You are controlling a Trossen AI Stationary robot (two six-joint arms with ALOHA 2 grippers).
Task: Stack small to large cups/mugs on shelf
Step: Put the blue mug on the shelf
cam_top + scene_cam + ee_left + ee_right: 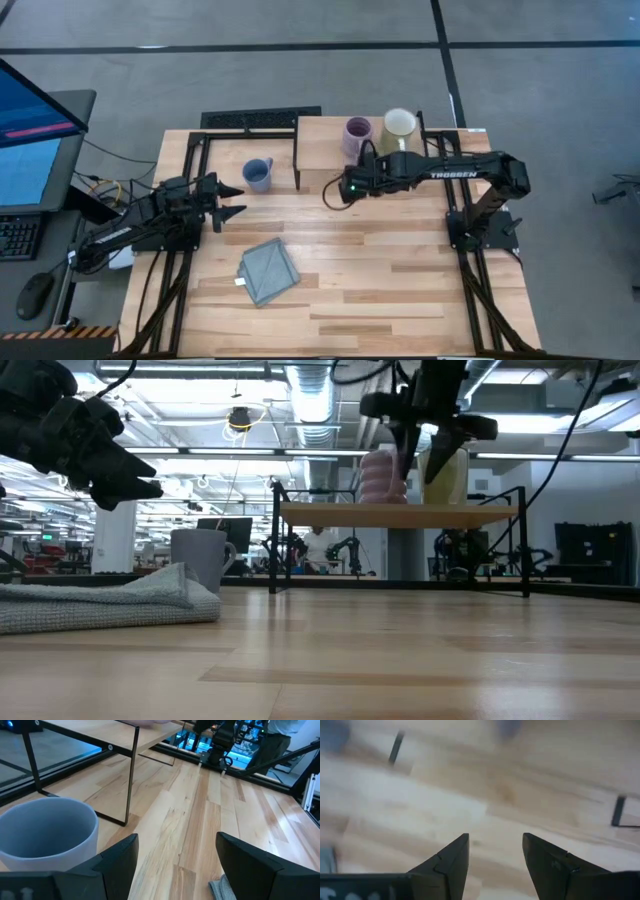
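Blue mug (257, 175) (on table) beside open left tool (230, 199).

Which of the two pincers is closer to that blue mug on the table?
The left one. The left pincer sits open just beside the blue mug, slightly nearer the table's front. The right pincer is farther off, past the shelf leg.

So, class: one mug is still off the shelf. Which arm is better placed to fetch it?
The left. Its open gripper sits just beside the blue mug on the table, while the right gripper hangs empty by the shelf, farther away.
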